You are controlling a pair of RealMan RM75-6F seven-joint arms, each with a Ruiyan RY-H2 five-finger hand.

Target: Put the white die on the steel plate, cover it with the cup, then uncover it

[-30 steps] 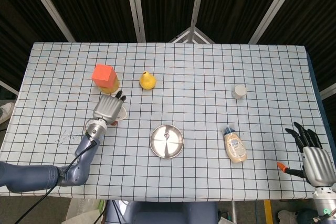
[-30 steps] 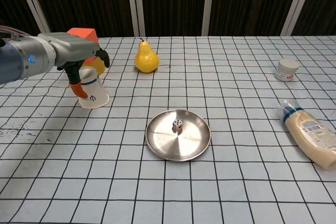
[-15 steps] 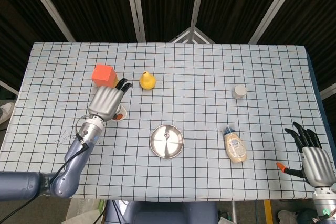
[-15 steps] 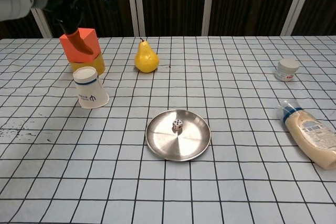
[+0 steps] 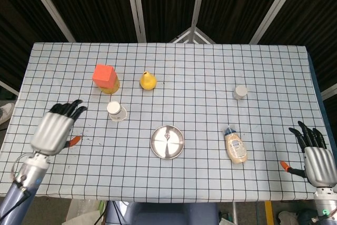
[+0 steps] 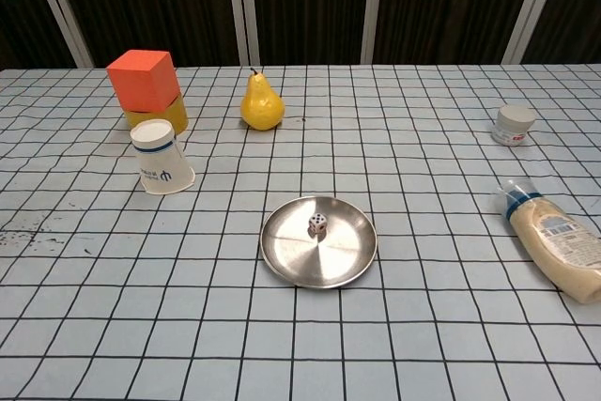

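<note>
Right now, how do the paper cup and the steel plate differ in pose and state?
The cup stands upside down, mouth on the cloth; the steel plate lies flat, open side up. The cup is white paper with a dark band and a small mark; the plate is shiny metal. The plate holds the white die; the cup covers nothing visible. Neither robot hand touches either.

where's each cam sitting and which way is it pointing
Head view: high above the near edge, looking steeply down on the whole table; left hand and right hand show at the lower corners.
Chest view: low at the near edge, looking across the table toward the dark back wall; no hand shows.
Both share: steel plate, die, cup, pear.
</note>
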